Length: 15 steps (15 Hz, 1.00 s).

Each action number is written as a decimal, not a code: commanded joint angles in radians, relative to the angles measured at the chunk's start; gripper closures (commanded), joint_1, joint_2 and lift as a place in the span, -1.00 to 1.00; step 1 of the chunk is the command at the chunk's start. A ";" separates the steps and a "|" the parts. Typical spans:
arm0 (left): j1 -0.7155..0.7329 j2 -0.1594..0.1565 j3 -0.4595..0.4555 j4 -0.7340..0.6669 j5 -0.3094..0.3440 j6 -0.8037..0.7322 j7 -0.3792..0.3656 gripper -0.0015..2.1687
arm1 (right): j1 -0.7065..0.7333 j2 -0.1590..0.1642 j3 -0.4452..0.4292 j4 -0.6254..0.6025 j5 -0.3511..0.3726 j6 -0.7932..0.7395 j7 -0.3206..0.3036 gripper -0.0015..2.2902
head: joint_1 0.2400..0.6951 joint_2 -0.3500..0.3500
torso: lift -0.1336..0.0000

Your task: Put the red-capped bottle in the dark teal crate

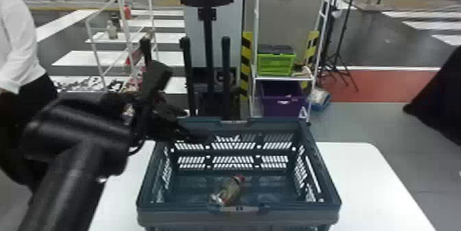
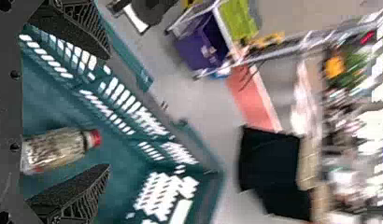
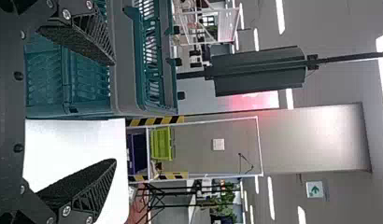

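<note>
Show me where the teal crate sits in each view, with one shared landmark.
Head view: the crate is at lower middle, on the table, bottle inside.
Left wrist view: the crate lies beyond the left gripper, its inside showing.
Right wrist view: the crate is partly behind one finger of the right gripper.
Landmark: green box.

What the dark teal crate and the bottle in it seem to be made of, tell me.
The dark teal crate looks like rigid moulded plastic, smooth with a dull sheen: its walls carry regular rows of slots. The bottle is probably clear, slightly glossy plastic, since brownish contents seem to show through, though glass is possible. Its red cap looks like opaque plastic, evenly coloured.
</note>
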 commanded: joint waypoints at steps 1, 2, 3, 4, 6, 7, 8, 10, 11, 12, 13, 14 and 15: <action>0.134 0.007 0.152 -0.170 0.080 0.010 0.044 -0.94 | 0.006 0.000 -0.004 -0.006 0.000 0.000 0.000 -0.87 | 0.14 0.00 | 1.00; 0.207 0.007 0.217 -0.244 0.126 0.010 0.088 -0.94 | 0.007 -0.002 -0.005 -0.008 0.000 0.000 0.000 -0.87 | 0.14 0.00 | 1.00; 0.283 0.007 0.275 -0.310 0.182 0.010 0.136 -0.94 | 0.007 -0.002 -0.009 -0.009 0.000 0.003 0.002 -0.87 | 0.14 0.00 | 1.00; 0.365 0.007 0.332 -0.371 0.231 -0.006 0.183 -0.94 | 0.007 -0.005 -0.009 -0.011 0.000 0.013 0.002 -0.87 | 0.14 0.00 | 1.00; 0.533 0.007 0.386 -0.486 0.286 -0.110 0.303 -0.94 | 0.000 -0.009 -0.009 -0.016 0.002 0.028 0.003 -0.87 | 0.14 0.00 | 1.00; 0.615 -0.003 0.398 -0.522 0.298 -0.168 0.356 -0.94 | -0.005 -0.009 -0.007 -0.019 0.003 0.043 0.003 -0.87 | 0.14 0.00 | 1.00; 0.706 -0.013 0.405 -0.542 0.318 -0.270 0.415 -0.94 | -0.010 -0.011 -0.007 -0.019 0.005 0.053 0.003 -0.87 | 0.14 0.00 | 1.00; 0.859 -0.039 0.405 -0.568 0.340 -0.380 0.504 -0.94 | -0.013 -0.014 -0.001 -0.020 0.006 0.062 0.003 -0.87 | 0.14 0.00 | 1.00; 0.922 -0.058 0.404 -0.572 0.343 -0.398 0.541 -0.94 | -0.013 -0.017 -0.001 -0.023 0.006 0.062 0.005 -0.87 | 0.14 0.00 | 1.00; 0.982 -0.081 0.399 -0.565 0.346 -0.475 0.577 -0.94 | -0.013 -0.021 0.001 -0.022 0.003 0.062 0.006 -0.87 | 0.14 0.00 | 1.00; 1.040 -0.105 0.395 -0.548 0.377 -0.546 0.619 -0.94 | -0.013 -0.023 0.001 -0.020 0.002 0.059 0.005 -0.87 | 0.14 0.00 | 1.00; 1.085 -0.130 0.393 -0.528 0.410 -0.604 0.643 -0.94 | -0.013 -0.025 0.001 -0.020 0.002 0.059 0.005 -0.87 | 0.14 0.00 | 1.00; 1.126 -0.139 0.378 -0.502 0.410 -0.717 0.660 -0.94 | -0.013 -0.028 0.001 -0.020 0.003 0.062 0.006 -0.87 | 0.14 0.00 | 1.00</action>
